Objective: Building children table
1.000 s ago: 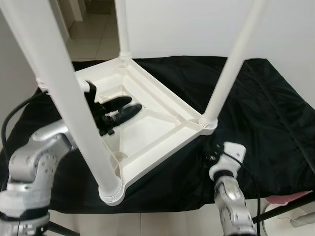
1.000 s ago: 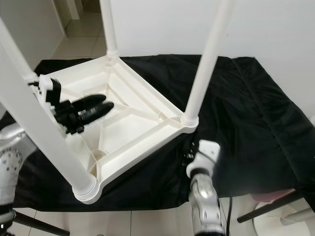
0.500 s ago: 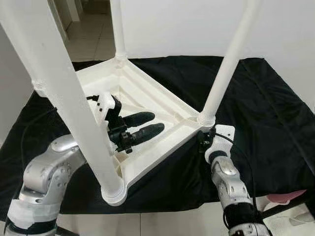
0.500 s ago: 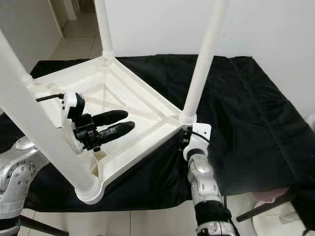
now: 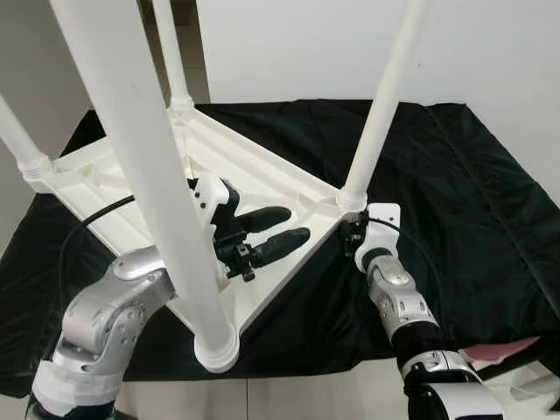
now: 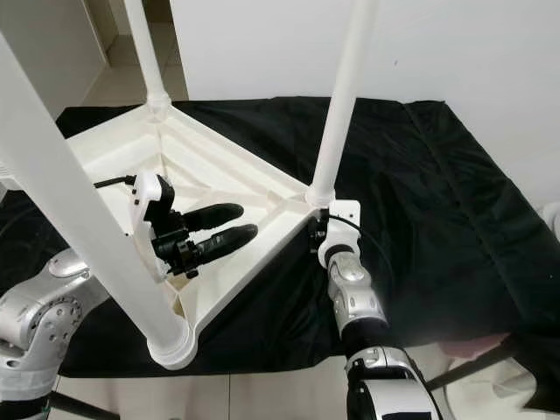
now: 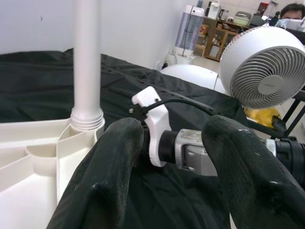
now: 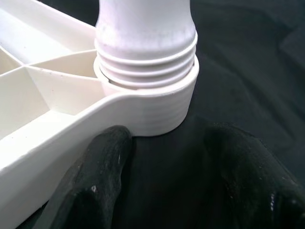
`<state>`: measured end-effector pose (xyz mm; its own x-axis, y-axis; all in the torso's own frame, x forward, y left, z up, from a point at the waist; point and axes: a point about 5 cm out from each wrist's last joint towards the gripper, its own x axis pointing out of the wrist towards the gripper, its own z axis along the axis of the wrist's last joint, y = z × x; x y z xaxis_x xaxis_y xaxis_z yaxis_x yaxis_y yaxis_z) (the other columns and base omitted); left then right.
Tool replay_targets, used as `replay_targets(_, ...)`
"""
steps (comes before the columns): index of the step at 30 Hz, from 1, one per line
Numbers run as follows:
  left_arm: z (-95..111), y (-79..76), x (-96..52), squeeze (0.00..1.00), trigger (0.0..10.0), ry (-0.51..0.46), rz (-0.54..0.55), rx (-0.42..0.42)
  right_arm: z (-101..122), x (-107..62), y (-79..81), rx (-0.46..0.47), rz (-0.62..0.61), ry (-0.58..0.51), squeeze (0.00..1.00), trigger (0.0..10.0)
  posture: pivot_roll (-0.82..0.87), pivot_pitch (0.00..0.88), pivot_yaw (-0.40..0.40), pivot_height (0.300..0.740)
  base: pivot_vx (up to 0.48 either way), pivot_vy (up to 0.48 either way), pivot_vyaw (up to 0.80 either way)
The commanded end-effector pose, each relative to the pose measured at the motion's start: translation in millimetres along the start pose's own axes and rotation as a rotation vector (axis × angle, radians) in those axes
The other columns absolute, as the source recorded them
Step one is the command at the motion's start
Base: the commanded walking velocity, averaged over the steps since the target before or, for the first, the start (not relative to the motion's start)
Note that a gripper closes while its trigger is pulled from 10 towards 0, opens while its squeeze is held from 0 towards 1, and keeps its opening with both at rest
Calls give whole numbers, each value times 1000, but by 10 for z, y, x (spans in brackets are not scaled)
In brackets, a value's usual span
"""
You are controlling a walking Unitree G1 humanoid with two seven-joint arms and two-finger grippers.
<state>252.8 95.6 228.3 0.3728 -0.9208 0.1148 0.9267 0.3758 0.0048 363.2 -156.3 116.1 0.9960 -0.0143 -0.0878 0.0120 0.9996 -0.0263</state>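
A black cloth (image 5: 455, 184) covers the surface; a white fan (image 7: 264, 67) stands beyond it.

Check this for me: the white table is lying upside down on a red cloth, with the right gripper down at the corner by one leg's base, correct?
Not quite. The cloth under the upside-down white table is black, not red, as the right eye view shows. The rest holds: the right gripper is at the corner by the leg's base.

The near leg (image 5: 166, 184) of the upturned table (image 5: 122, 171) rose across the left gripper (image 5: 278, 227), which hung parted above the ribbed underside. Beside the right corner leg (image 5: 372, 114), bare black cloth (image 5: 455, 201) lay open.
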Motion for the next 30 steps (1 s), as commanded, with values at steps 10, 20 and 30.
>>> replay_targets(10,-83,121,-124,0,10000,64,68,41,96,-23,-190,23,-67,-95,0,10000,15,47,15,740,0,0,0)
replay_targets(20,-65,563,-511,0,10000,89,314,93,116,-301,-483,-8,-110,-190,0,10000,-17,61,35,740,0,0,0)
replay_targets(30,-165,785,-771,0,10000,161,397,117,147,-568,-625,-64,-74,-220,0,10000,-25,65,42,740,0,0,0)
